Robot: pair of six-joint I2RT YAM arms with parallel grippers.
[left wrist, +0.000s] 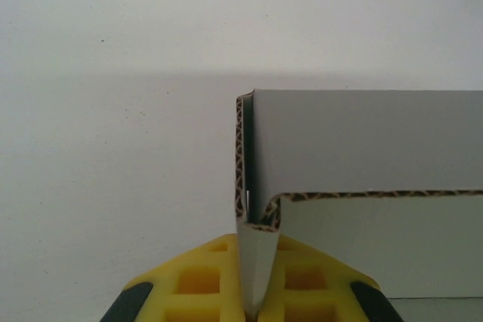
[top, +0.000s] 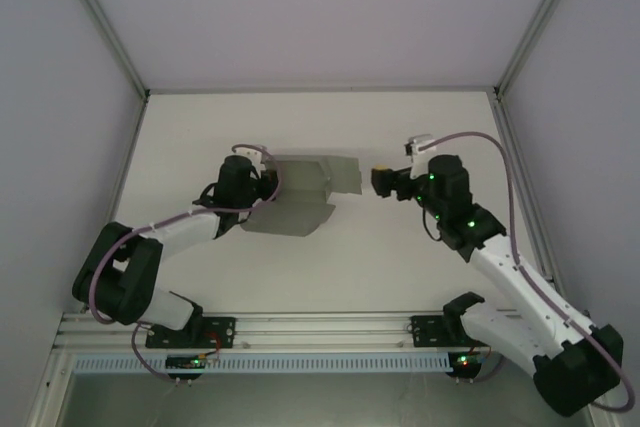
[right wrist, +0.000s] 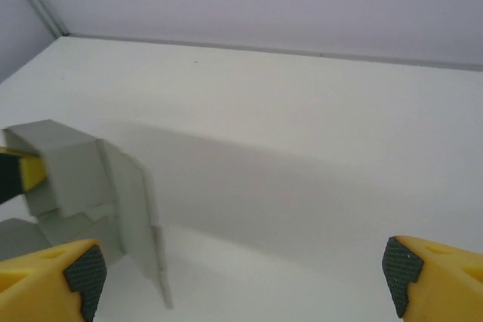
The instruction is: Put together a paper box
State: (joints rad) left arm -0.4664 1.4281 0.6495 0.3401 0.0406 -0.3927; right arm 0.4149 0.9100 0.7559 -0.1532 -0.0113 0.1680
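Paper box (top: 300, 195), part-folded, on white bench (top: 400, 267): left fingers (left wrist: 166, 273) clamped on a flap; right fingers (right wrist: 45, 262) apart, apparently short of it.

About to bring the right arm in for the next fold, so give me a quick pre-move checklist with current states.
1. Left gripper clamped on an upright flap of the paper box: ok.
2. Right gripper open: ok.
3. Right gripper apart from the box: ok, a gap shows in the top view.
4. Path over the table between them free: ok.
5. Box fully folded: not ok, flaps lie splayed.
6. Left grip firm enough to push against: cannot tell.
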